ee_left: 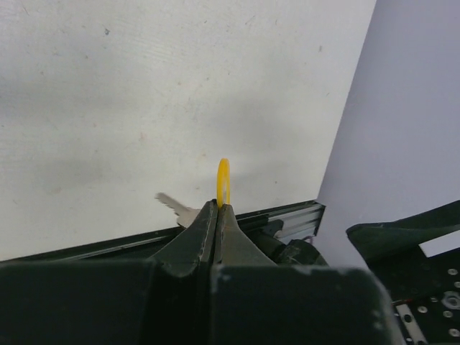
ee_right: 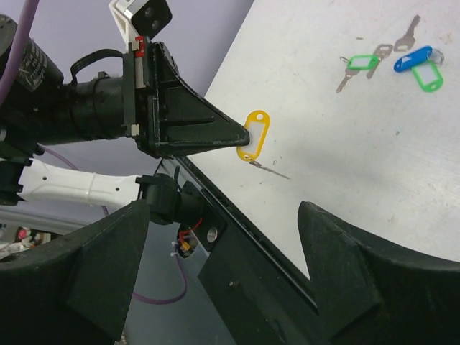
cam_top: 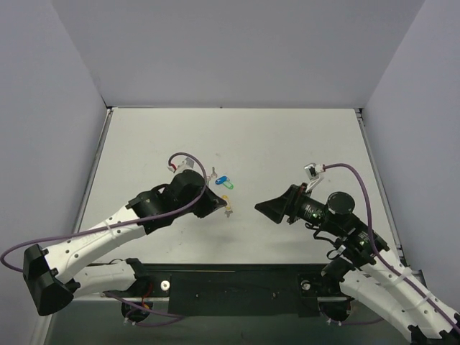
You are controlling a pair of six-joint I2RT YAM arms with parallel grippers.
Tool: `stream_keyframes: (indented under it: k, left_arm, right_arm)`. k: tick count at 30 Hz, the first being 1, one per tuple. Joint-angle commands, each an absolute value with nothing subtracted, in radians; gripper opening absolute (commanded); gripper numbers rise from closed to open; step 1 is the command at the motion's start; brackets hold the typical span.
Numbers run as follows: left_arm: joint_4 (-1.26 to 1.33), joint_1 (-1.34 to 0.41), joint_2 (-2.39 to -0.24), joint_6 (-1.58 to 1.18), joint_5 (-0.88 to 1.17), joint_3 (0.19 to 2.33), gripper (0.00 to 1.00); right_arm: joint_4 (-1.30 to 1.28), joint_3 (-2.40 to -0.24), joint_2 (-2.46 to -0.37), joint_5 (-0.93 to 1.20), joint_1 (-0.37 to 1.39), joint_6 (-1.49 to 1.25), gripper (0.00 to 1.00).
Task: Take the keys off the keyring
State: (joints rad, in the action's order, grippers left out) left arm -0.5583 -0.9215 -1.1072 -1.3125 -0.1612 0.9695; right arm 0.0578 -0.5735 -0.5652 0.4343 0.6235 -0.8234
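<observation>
On the left, gripper (ee_left: pixel 218 209) clenched on the keyring (ee_left: pixel 223 182), pinching its yellow tag edge-on between the fingers, over the middle of the table. From the right wrist view, tag seen flat-on with a white label, caught along one side, one small silver key (ee_right: pixel 269 168) dangling from the ring at its lower end. From the left wrist view, key poking out just left of the closed fingers. On the right, gripper (cam_top: pixel 267 208) released, fingers (ee_right: pixel 108 273) spread wide, pointed toward the keyring but apart from it, grasping nothing. Farther out on the table, near the left gripper, a blue tag (ee_right: pixel 412 59) and two green tags (ee_right: pixel 363 62) lying flat with other keys.
</observation>
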Motion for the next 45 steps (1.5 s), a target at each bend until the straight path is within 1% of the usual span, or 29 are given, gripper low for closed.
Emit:
stream_keyframes:
  k: [1, 3, 9, 15, 18, 23, 31, 38, 45]
  left_arm:
    - [-0.58, -0.925, -1.028, -1.457, -0.175, 1.006, 0.0]
    - [-0.56, -0.925, -1.003, -1.476, -0.164, 1.0, 0.0]
    - [-0.552, -0.923, -0.944, -1.531, -0.15, 1.002, 0.0]
    - [-0.52, -0.925, -0.881, -1.595, -0.149, 0.983, 0.0]
    - [-0.506, -0.925, -0.864, -1.614, -0.144, 0.992, 0.0]
    - [-0.509, -0.925, -0.842, -1.644, -0.141, 1.019, 0.0]
    - [-0.462, -0.925, -0.851, -1.664, -0.132, 1.074, 0.0]
    - [-0.42, -0.923, -0.861, -1.677, -0.129, 1.117, 0.0]
    - [-0.417, -0.925, -0.873, -1.674, -0.137, 1.157, 0.0]
  right_arm:
    - [0.23, -0.56, -0.583, 0.295, 0.719, -0.703, 0.78]
    - [0.31, -0.534, -0.591, 0.284, 0.744, -0.683, 0.76]
    - [0.48, -0.508, -0.672, 0.325, 0.769, -0.678, 0.76]
    - [0.713, -0.486, -0.758, 0.345, 0.805, -0.695, 0.76]
    - [0.81, -0.482, -0.799, 0.377, 0.813, -0.736, 0.76]
    - [1.046, -0.495, -0.859, 0.387, 0.83, -0.842, 0.76]
    - [1.045, -0.581, -0.916, 0.399, 0.864, -0.844, 0.76]
    - [1.068, -0.61, -0.95, 0.4, 0.89, -0.861, 0.75]
    - [1.1, -0.64, -0.96, 0.39, 0.902, -0.894, 0.72]
